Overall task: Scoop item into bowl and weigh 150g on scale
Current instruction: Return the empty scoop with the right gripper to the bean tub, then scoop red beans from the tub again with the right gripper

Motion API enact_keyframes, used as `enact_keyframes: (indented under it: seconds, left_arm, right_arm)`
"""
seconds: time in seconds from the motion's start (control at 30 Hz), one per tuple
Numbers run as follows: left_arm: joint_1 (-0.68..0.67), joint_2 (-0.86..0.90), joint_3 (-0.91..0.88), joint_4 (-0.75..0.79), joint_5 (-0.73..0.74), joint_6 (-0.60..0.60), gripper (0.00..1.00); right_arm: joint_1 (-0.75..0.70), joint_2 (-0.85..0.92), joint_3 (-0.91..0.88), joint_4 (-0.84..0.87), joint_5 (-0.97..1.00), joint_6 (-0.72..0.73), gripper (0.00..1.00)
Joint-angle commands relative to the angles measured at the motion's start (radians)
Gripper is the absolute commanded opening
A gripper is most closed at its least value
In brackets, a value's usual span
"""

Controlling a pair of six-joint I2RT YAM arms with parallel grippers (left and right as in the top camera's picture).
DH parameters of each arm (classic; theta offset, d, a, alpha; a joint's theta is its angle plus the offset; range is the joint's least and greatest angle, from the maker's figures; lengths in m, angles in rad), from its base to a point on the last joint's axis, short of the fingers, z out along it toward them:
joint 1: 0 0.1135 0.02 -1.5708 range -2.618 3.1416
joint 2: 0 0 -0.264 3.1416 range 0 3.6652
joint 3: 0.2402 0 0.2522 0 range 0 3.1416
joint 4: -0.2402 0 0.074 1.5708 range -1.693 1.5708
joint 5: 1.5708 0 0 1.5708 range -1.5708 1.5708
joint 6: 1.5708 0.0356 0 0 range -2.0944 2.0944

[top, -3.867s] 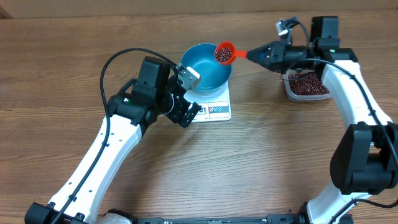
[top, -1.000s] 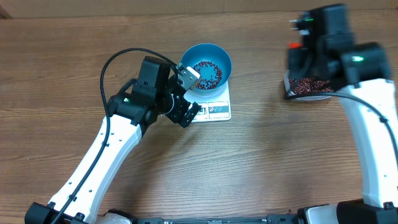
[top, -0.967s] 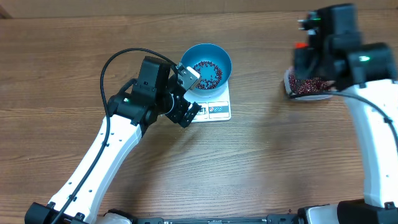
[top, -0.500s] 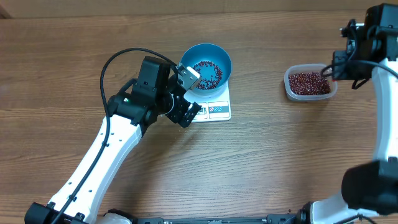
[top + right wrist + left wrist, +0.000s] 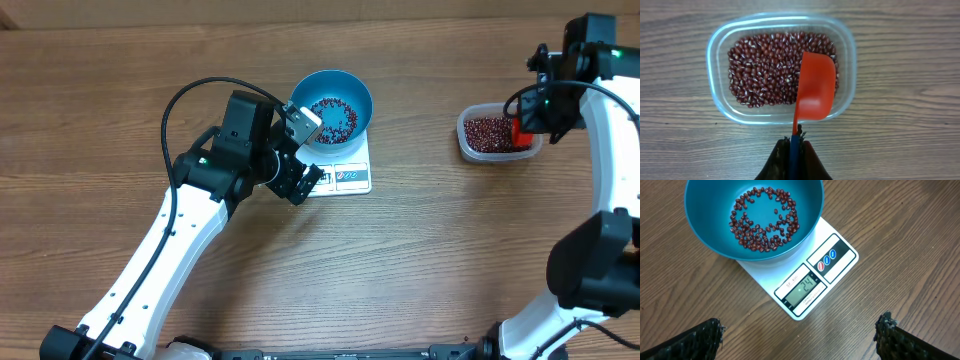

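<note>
Clamping the red scoop (image 5: 815,92) tight in the right end effector (image 5: 792,146), just ahead over the tub (image 5: 716,46) of adzuki beans (image 5: 765,70) — left end effector (image 5: 797,340) gaping, empty, above blue bowl (image 5: 807,210) and scale (image 5: 810,287). Could flick beans onto the desk (image 5: 900,150) if plunged too steeply.

This looks like a robotics lab bench, not a kitchen. A bare wood-grain table (image 5: 420,250) fills every view. 2 white-and-black robot arms, the left arm (image 5: 160,250) and right arm (image 5: 612,150), rise from the overhead frame's lower edge, and a black cable (image 5: 168,110) loops at upper left. A small scale (image 5: 350,178) and a clear tub (image 5: 490,158) sit near the top.
</note>
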Motion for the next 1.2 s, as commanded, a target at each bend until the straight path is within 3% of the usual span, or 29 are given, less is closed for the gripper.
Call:
enact_keyframes:
  seconds: [0.0,0.23,0.53,0.83,1.17]
  left_arm:
    - [0.002,-0.002,0.021,0.004,-0.005,0.004,0.99]
    - [0.002,-0.002,0.021,0.004,-0.005,0.004,1.00]
    - [0.002,-0.002,0.021,0.004,-0.005,0.004,1.00]
    - [0.002,-0.002,0.021,0.004,-0.005,0.004,1.00]
    - [0.002,-0.002,0.021,0.004,-0.005,0.004,1.00]
  right_arm:
    - [-0.006,0.043,-0.008,0.016,-0.004,-0.005,0.04]
    - [-0.021,0.108,-0.008,0.019,-0.025,0.007,0.04]
    - [-0.045,0.117,-0.008,0.021,-0.268,-0.035,0.04]
    - [-0.204,0.117,-0.008,0.003,-0.546,-0.058,0.04]
    - [-0.216,0.166,-0.045,0.014,-0.586,-0.057,0.04]
